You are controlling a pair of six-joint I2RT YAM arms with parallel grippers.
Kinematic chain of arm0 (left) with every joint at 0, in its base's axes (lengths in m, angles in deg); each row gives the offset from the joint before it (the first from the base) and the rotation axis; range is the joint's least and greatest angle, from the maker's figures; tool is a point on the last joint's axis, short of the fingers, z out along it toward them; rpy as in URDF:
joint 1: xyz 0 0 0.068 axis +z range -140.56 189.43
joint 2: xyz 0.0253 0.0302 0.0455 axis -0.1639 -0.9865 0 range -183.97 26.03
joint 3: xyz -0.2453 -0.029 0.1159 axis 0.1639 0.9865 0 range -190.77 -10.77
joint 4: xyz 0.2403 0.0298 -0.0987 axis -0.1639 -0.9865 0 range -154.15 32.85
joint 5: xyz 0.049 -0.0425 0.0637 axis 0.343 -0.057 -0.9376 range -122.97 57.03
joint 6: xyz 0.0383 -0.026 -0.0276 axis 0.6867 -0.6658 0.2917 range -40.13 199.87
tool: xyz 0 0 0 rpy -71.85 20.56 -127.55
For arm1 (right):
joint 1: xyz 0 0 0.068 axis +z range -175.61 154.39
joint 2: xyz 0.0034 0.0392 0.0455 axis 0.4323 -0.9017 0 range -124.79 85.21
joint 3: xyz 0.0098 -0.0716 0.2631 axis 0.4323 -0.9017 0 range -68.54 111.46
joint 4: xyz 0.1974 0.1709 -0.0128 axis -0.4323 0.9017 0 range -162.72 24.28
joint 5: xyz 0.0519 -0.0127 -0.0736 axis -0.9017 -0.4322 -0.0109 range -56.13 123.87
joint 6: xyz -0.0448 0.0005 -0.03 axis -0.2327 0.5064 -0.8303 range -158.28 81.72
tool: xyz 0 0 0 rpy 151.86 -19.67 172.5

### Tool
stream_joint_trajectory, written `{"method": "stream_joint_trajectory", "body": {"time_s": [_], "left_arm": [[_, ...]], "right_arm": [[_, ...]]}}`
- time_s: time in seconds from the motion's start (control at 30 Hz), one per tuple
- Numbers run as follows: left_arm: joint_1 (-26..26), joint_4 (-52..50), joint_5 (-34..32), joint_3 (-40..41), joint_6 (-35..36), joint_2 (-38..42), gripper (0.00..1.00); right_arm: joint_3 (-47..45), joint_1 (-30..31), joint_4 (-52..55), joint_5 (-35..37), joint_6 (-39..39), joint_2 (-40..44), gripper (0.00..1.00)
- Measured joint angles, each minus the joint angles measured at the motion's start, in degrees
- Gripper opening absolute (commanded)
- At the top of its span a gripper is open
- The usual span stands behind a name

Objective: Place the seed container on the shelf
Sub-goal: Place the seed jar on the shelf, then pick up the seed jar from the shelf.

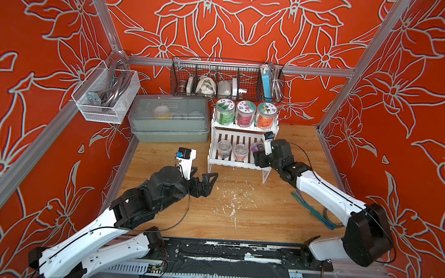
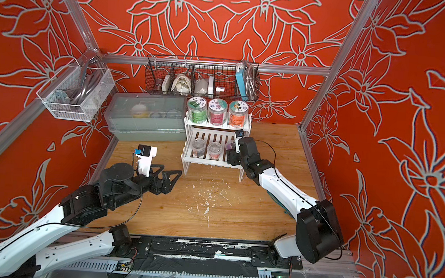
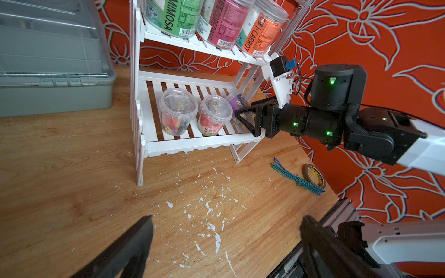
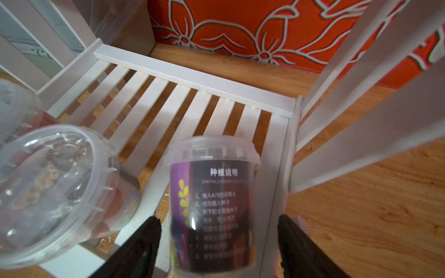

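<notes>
The shelf (image 1: 238,163) stands at the back of the wooden tabletop (image 1: 237,221), and every position below is given relative to it. The seed container (image 4: 212,192), a clear lidded tub with a purple label, is over the shelf's lower tier at the end nearest the right arm. It sits just inside the side panel and beside the nearer of two clear tubs, the red-labelled tub (image 3: 214,113). A second clear tub (image 3: 178,110) stands further along the same tier. In the left wrist view the seed container (image 3: 237,101) is tilted rather than upright, and its base is hidden behind the right gripper (image 3: 238,113). Whether it rests on the slats cannot be determined. The right gripper (image 4: 219,221) reaches in from the shelf's front edge with the container's lower body between its two black fingers (image 4: 144,240). The right wrist view shows a narrow gap on each side of the container, so the jaws stand part-open around it and do not clamp it. The container's outline there is blurred. In both top views the purple tub (image 1: 257,148) appears directly ahead of the gripper body. The shelf's upper tier carries three jars, labelled MIMOSA (image 3: 183,16), COREOPSIS (image 3: 226,21) and CARROT (image 3: 260,31). The left gripper (image 1: 204,176) hangs above the tabletop in front of the shelf's opposite end, well apart from it. Its jaws are spread wide and hold nothing.
</notes>
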Motion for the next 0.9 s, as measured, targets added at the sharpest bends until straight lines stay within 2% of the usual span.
{"method": "stream_joint_trajectory", "body": {"time_s": [0.5,0.9], "left_arm": [[0.02,0.02,-0.13,0.66,0.00,0.33,0.95],[0.04,-0.02,-0.39,0.87,0.00,0.98,0.95]], "right_arm": [[1.92,-0.11,-0.48,-2.10,-0.02,-2.84,0.73],[2.49,-0.11,-0.50,-2.16,-0.07,-3.54,0.59]]}}
